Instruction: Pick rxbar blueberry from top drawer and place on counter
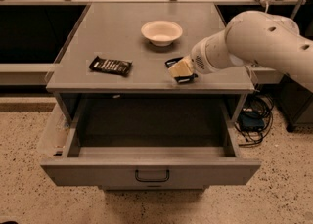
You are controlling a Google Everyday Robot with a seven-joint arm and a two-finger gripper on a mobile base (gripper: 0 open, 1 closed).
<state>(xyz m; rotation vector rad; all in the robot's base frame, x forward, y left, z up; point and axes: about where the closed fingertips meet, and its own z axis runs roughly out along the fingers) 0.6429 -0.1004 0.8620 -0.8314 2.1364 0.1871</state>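
Observation:
The rxbar blueberry [172,62], a dark-wrapped bar, lies at the counter's [117,32] right front, with its ends showing on either side of my gripper. My gripper [180,70], on the white arm reaching in from the right, is just above the counter surface and open over the bar. The top drawer [151,169] is pulled open below the counter. Its dark interior shows nothing inside, and its loop handle [152,175] is centred on the front.
A black-wrapped bar with white lettering [110,65] lies on the counter's left front. A white bowl [162,32] stands at the middle back. Cables and a dark box [252,118] lie on the floor to the right of the cabinet.

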